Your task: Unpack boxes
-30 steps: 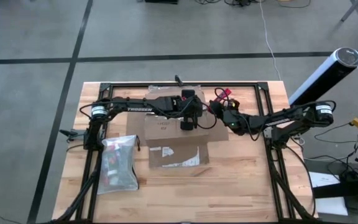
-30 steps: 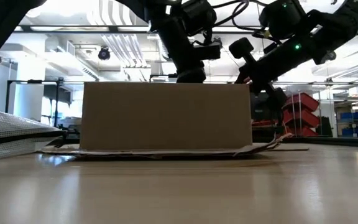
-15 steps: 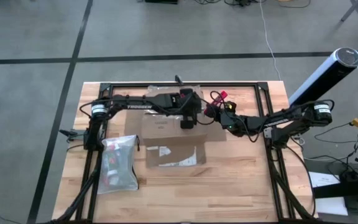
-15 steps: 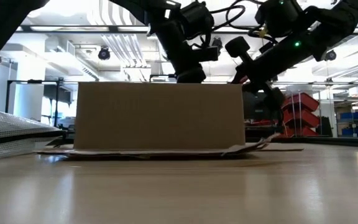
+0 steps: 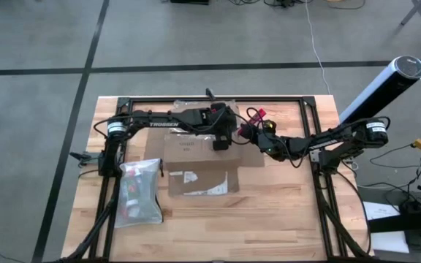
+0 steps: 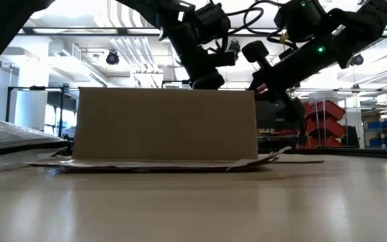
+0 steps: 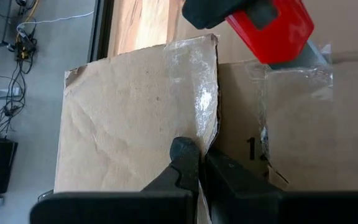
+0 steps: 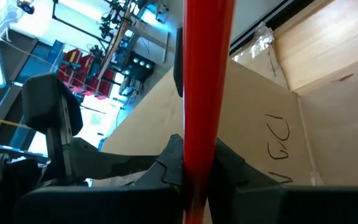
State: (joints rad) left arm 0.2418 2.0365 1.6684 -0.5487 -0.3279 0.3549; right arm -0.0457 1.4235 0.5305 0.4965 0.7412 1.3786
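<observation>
The cardboard box (image 5: 199,157) is sitting mid-table, flaps spread flat on the wood; its contents are not visible; a zip pouch (image 5: 139,191) is lying well apart near the table's left edge. The left gripper (image 7: 199,163) is pinching, fingers closed, a flap edge at the box top; the right gripper (image 8: 194,171) is clamping a red utility knife (image 8: 205,74) over the box's far right corner.

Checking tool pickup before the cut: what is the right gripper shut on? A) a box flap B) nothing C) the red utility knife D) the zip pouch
C: in the right wrist view the right gripper is clamped on the red utility knife, held over the cardboard box; the pouch lies apart on the table.
</observation>
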